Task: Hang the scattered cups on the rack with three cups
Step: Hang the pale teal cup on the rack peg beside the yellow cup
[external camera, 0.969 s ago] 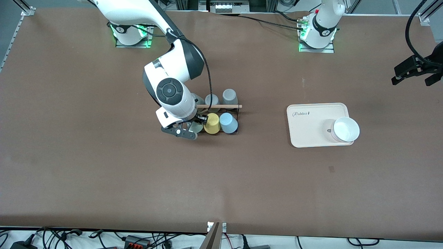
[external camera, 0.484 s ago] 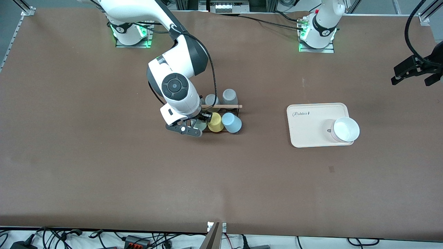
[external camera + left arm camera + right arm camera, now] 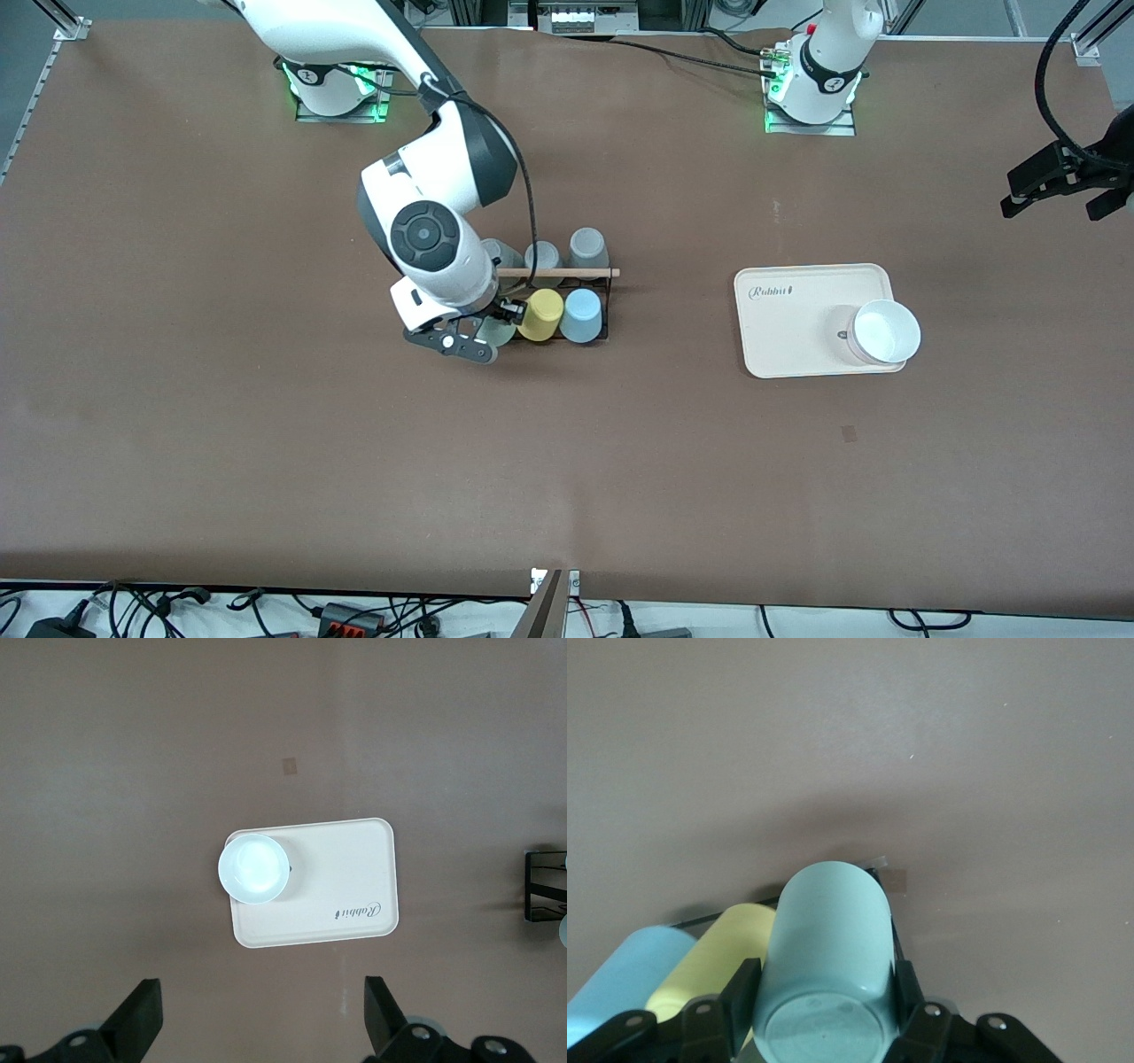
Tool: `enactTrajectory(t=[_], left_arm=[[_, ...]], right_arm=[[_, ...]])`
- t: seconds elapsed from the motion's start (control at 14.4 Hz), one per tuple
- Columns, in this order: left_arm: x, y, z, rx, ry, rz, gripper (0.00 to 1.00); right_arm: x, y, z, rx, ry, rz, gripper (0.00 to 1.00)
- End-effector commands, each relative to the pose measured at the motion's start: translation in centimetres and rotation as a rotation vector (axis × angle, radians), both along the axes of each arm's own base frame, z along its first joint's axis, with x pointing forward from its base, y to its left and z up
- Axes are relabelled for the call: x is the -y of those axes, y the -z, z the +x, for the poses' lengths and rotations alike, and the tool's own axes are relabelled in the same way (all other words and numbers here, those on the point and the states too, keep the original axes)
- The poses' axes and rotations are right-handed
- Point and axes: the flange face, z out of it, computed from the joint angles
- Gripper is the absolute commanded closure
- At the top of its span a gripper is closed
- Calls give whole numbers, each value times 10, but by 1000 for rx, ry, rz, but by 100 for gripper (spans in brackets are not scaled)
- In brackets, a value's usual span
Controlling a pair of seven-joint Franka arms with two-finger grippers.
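My right gripper (image 3: 490,324) is shut on the pale mint green cup (image 3: 828,943), its fingers (image 3: 741,990) pressing both sides near the base. It holds the cup (image 3: 499,334) tilted at the right arm's end of the rack (image 3: 567,272), a black wire frame with a wooden rod across the top. A yellow cup (image 3: 540,315) and the light blue cup (image 3: 582,315) hang on the rack beside the mint one. My left gripper (image 3: 261,1023) waits open and empty high above the table, toward the left arm's end.
Three grey cups (image 3: 587,242) hang on the rack's side farther from the front camera. A cream tray (image 3: 788,323) with a white bowl (image 3: 884,332) lies toward the left arm's end of the table. Bare brown table surrounds the rack.
The right gripper with the mint cup moved only slightly toward the left arm's end and came back. The yellow and blue cups shifted with it and returned. The left arm has not moved.
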Motion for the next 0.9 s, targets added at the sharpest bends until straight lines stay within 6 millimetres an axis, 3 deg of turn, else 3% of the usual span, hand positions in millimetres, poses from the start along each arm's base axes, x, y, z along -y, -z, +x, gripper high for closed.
enactTrajectory(t=[0.0,0.83], left_arm=[[1,-6,2,-2,12,-14,0],[1,-6,2,0,12,-13,0]], right_arm=[[-3,12,2,-22,4,-5,79],[-16,45,-7,-86,-1,6,79]])
